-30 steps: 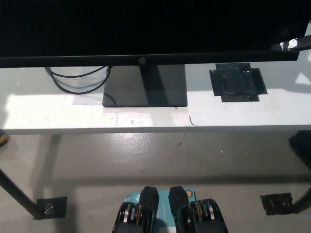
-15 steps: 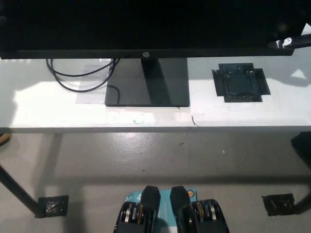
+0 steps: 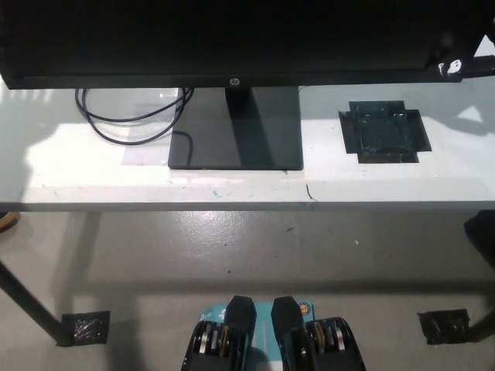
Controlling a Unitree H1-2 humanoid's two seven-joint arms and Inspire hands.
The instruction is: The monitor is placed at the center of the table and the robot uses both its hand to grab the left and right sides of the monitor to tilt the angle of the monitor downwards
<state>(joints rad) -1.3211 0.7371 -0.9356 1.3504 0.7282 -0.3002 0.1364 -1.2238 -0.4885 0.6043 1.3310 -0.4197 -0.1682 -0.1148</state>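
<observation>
Monitor (image 3: 232, 39): far centre of table (image 3: 69, 170), stand near cable (image 3: 124, 124). Right hand (image 3: 464, 67) at right edge, grasp indeterminate; left hand unseen. Risk: uneven push twisting stand, snagging cable.

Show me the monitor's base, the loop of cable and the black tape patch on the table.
monitor base (image 3: 209, 147), head view, on its flat plate left of the neck.
cable (image 3: 128, 141), head view, on the bottom of the loop.
black tape patch (image 3: 384, 131), head view, on its middle.
</observation>
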